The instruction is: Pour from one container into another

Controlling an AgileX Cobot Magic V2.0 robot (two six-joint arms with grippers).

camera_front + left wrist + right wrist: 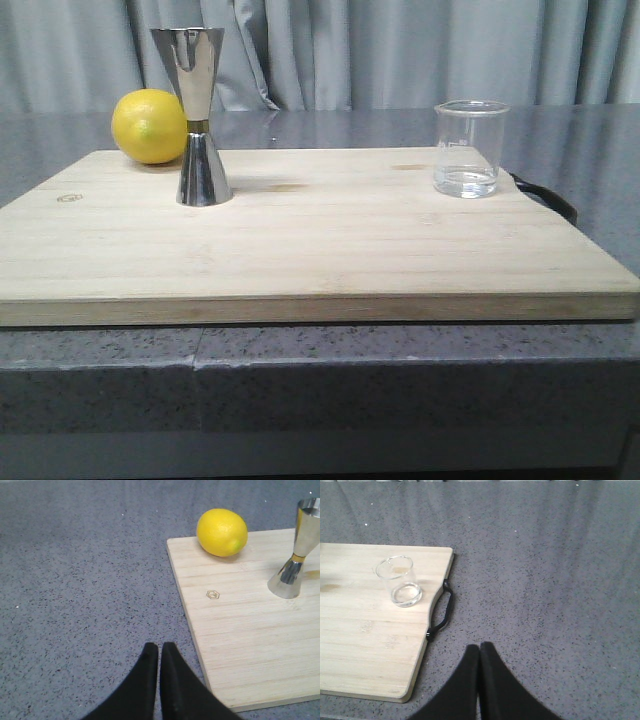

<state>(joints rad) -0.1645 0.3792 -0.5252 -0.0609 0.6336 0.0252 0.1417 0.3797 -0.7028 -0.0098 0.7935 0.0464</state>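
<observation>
The clear glass beaker [470,148] stands upright at the right end of the wooden cutting board [300,250], with a little clear liquid in its bottom; the right wrist view shows the beaker [400,581] too. The tall steel jigger [200,115] with a gold waist stands upright at the board's left; the jigger [297,550] also shows in the left wrist view. My left gripper [159,647] is shut and empty over the grey counter, left of the board. My right gripper [479,647] is shut and empty over the counter, right of the board. Neither gripper appears in the front view.
A yellow lemon [148,126] rests on the board's back left corner, just behind the jigger. The board has a black handle [442,611] on its right edge. The speckled grey counter [545,580] surrounds the board, and a grey curtain [400,50] hangs behind.
</observation>
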